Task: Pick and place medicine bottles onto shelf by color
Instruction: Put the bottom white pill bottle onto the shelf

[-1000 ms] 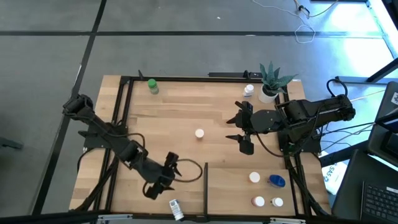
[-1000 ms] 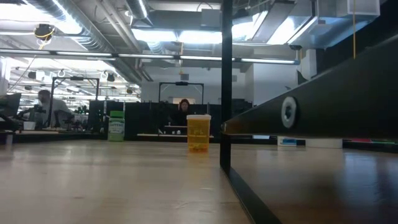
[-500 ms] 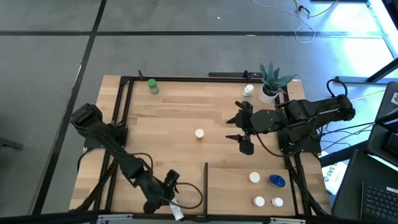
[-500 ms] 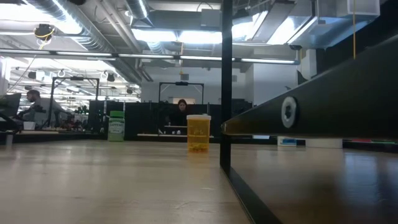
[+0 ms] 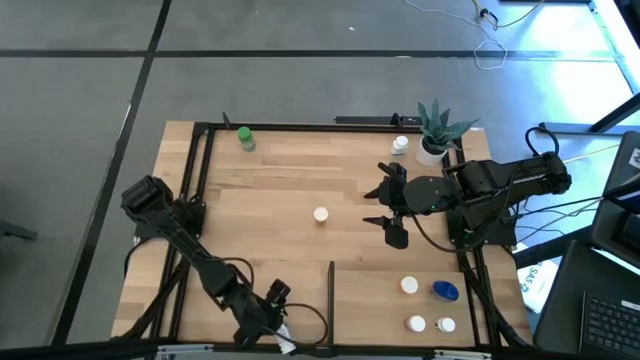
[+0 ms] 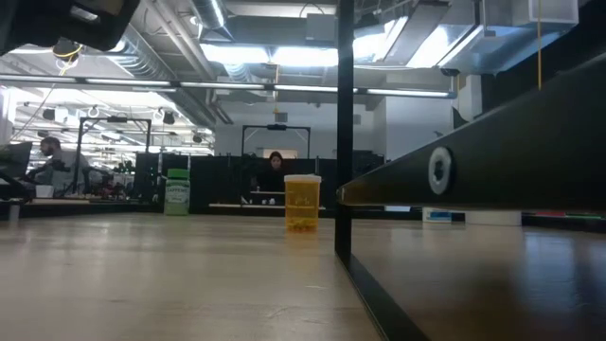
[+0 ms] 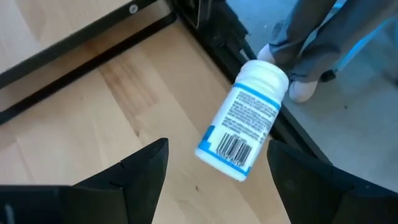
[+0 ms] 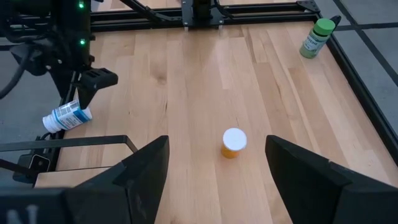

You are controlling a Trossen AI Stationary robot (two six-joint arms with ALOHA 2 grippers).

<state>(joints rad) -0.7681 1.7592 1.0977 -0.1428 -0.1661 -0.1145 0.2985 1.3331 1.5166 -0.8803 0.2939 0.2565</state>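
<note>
The wooden table (image 5: 280, 200) fills most of the floor space here, light planks boxed in by black frame rails (image 5: 196, 190), with a short black divider bar (image 5: 331, 300) standing up near the front edge.

The left arm (image 5: 185, 240) stretches down toward the front edge of the table, and its gripper (image 7: 214, 180) hangs just over a white bottle with a blue-and-white label (image 7: 244, 118) that lies on its side, cap toward the front rail. The two dark fingers stand wide apart, one on either side of the bottle's base — holding nothing.

The right arm (image 5: 490, 190) waits over the right half of the table, its gripper (image 5: 390, 212) also spread wide and empty, pointing toward the middle.

A potted green plant (image 5: 436, 128) stands at the far right corner, with a small white-capped bottle (image 5: 400, 146) just beside it.

In the middle of the table stands an orange bottle with a white cap (image 8: 234, 142), upright and well apart from everything else. A green bottle (image 5: 244, 138) stands at the far left corner, near the rail. To the right of the divider sits a small cluster — a wider blue bottle (image 5: 445, 291) and three white-capped ones (image 5: 409, 286), all near the front right corner.
</note>
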